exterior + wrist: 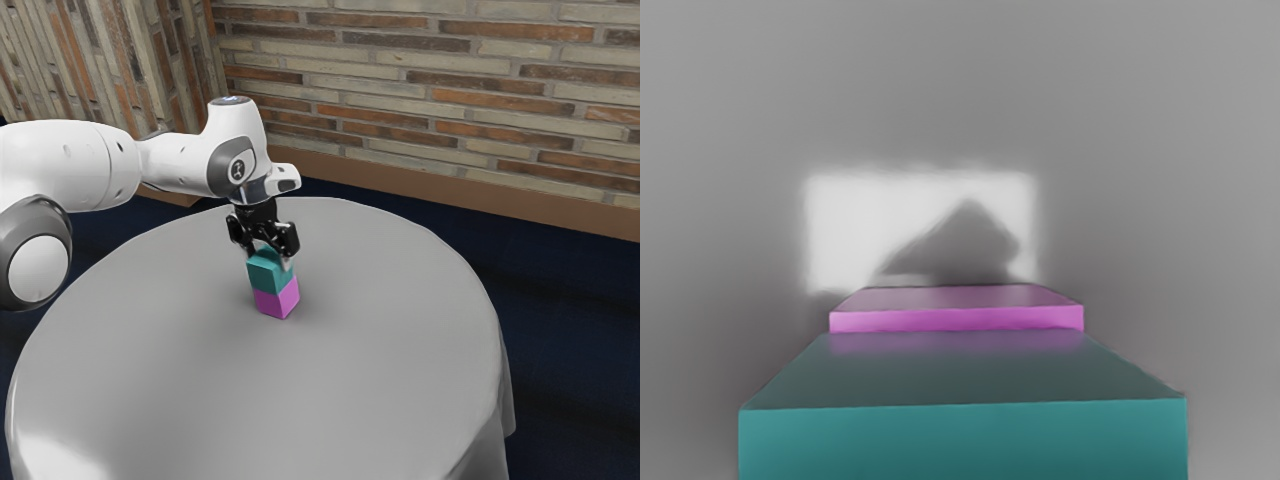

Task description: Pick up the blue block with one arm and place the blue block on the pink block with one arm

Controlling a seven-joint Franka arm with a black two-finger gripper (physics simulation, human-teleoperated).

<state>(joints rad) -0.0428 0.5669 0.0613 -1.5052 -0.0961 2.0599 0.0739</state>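
A blue-green block [264, 272] rests on top of the pink block [277, 299] near the middle of the round grey table [380, 380]. My black gripper [268, 256] comes down from above, its two fingers hugging the upper sides of the blue block, so it is shut on it. In the wrist view the blue block [960, 415] lies right under my hand. The pink block [956, 308] sticks out a little beyond the blue block's far edge, so the two are slightly offset.
The table's grey cloth drops off at its rim [495, 380] on the exterior view's right. A brick wall [450, 90] stands behind the table. My white arm [150, 165] reaches in from the exterior view's left.
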